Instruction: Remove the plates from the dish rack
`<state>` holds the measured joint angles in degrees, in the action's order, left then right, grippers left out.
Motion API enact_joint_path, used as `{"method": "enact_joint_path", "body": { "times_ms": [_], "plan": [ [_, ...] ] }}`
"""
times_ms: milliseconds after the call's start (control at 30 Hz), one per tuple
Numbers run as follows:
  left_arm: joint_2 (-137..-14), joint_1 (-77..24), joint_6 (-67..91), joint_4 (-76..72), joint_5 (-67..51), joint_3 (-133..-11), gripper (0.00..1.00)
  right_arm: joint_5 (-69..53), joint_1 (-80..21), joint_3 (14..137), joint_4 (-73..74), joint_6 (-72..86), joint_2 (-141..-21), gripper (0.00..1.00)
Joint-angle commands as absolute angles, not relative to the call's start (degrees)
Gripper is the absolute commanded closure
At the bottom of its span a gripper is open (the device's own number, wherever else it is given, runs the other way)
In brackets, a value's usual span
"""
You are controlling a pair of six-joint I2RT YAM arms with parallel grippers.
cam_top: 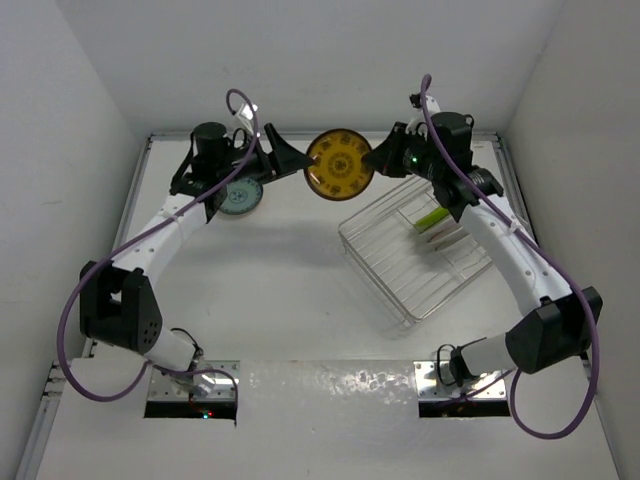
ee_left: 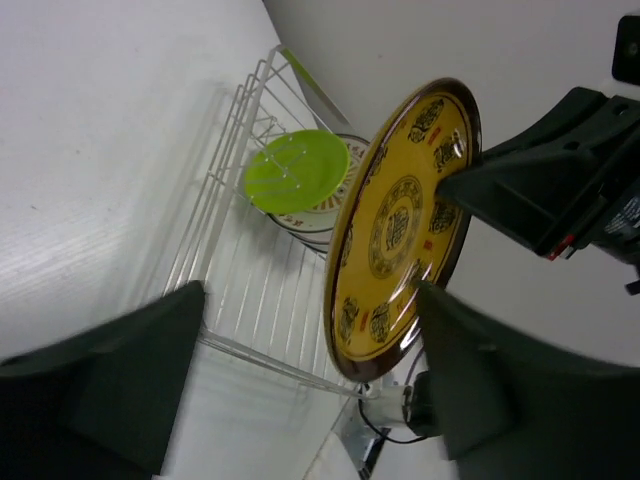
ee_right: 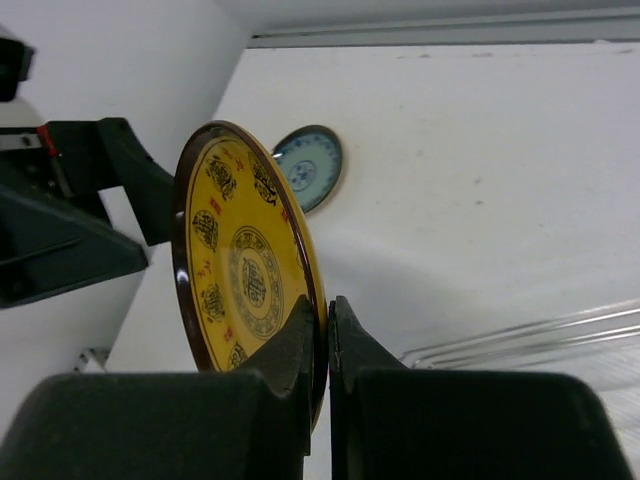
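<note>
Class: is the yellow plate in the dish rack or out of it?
Out: the yellow plate is held on edge by the right fingers, clear of the dish rack.

White table (cam_top: 300,280): dish rack (cam_top: 385,285), teal plate (cam_top: 240,198)

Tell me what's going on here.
The right gripper has its jaws shut on the rim of a yellow patterned plate, holding it upright in the air between the arms. The left gripper, jaws open, straddles the opposite edge, which looks like a handover. A blue plate lies on the table; a lime green plate stands in the dish rack.
</note>
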<state>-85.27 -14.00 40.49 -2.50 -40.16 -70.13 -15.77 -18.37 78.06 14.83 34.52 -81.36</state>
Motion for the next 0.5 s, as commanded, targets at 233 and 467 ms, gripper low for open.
{"method": "enact_joint_path", "body": {
  "times_ms": [233, 467],
  "plan": [
    [-90.26, -15.12, 41.13, -7.29, -40.78, -73.3, 0.86, -22.76, -20.57, 74.53, -1.22, 40.25, -82.53, 1.0],
    [-90.62, -11.79, 38.31, 9.74, -15.44, -76.29, 1.0, -0.6, -20.04, 78.21, 20.15, 38.15, -83.32, 0.01]
  ]
}}
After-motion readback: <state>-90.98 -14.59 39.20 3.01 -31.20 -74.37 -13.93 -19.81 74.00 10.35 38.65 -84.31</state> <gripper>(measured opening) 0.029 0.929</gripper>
